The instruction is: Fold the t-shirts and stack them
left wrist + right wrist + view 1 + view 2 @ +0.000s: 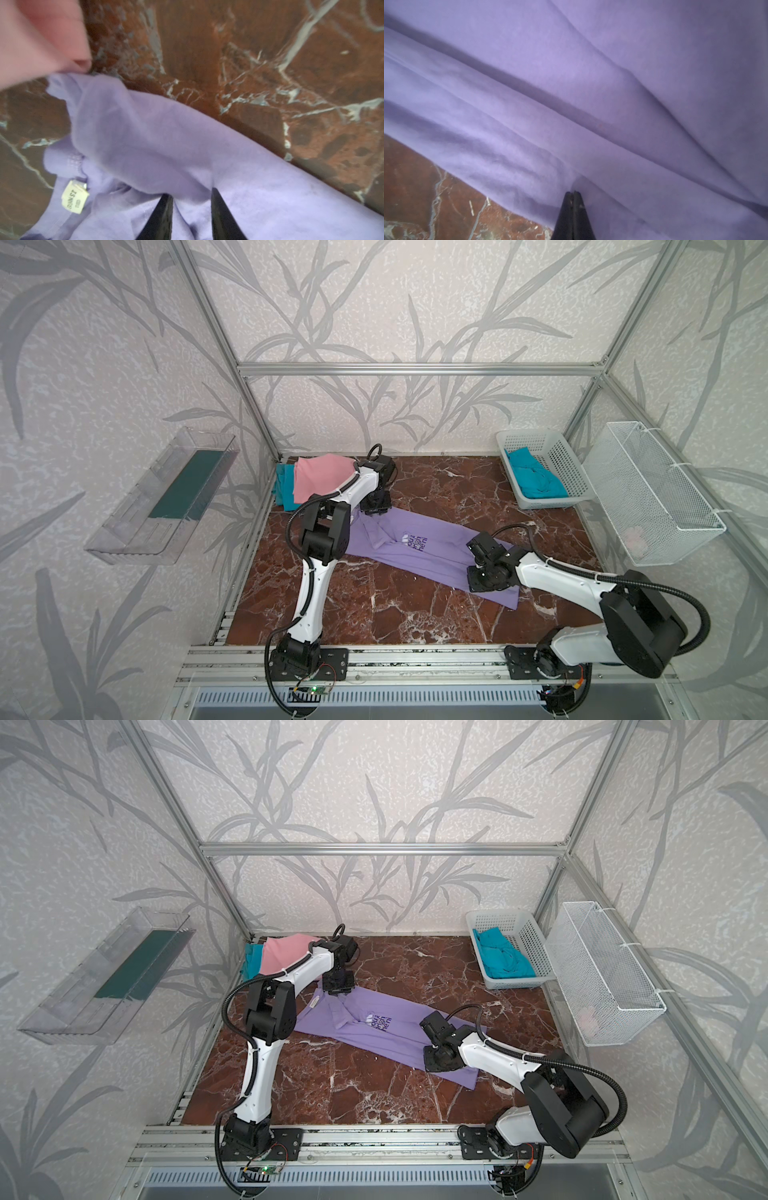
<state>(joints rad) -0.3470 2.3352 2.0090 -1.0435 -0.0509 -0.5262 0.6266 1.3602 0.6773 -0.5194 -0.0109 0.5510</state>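
Note:
A lavender t-shirt (436, 566) (374, 1042) with a dark print lies spread slantwise on the marble table (374, 614). At its collar end, my left gripper (376, 510) (192, 192) is just over the lavender cloth (187, 145), its jaws a little apart, beside the neck label (75, 196). My right gripper (482, 583) (573, 192) is shut on the lavender hem end (571, 104), where creases run out from its tips. A folded pink t-shirt (320, 477) (37, 35) lies on a teal t-shirt (284, 489) at the back left.
A white perforated basket (557, 456) at the back right holds crumpled teal t-shirts (536, 477). A white wire basket (652, 489) hangs on the right wall. A clear tray (162, 497) hangs on the left wall. Aluminium frame rails border the table.

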